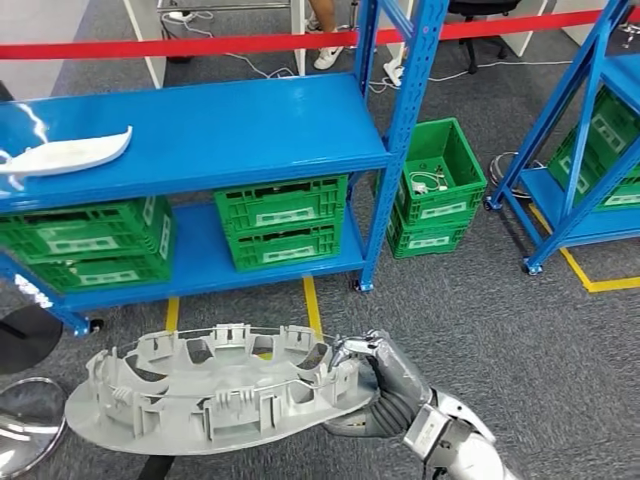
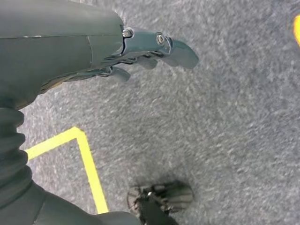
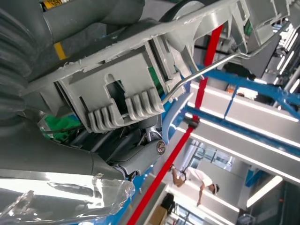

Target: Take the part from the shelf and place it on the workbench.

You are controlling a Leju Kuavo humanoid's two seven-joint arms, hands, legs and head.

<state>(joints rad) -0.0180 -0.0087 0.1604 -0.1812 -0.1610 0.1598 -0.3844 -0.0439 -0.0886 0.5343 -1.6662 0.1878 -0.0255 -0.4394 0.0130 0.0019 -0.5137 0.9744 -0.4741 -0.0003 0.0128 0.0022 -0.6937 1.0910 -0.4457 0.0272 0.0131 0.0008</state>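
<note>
While the right hand (image 1: 373, 385) grips one end of the grey ribbed plastic part (image 1: 219, 390) — held roughly flat before the blue shelf (image 1: 226, 130) — the left hand (image 2: 148, 51) hangs empty, fingers seemingly loosely extended.

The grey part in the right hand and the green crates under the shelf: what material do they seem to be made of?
The grey part looks like moulded plastic with a matt finish: thin ribs, clips and cut-outs, held at one end by the right hand. The green crates look like rigid plastic with a slight sheen, judging by their lattice walls.
</note>
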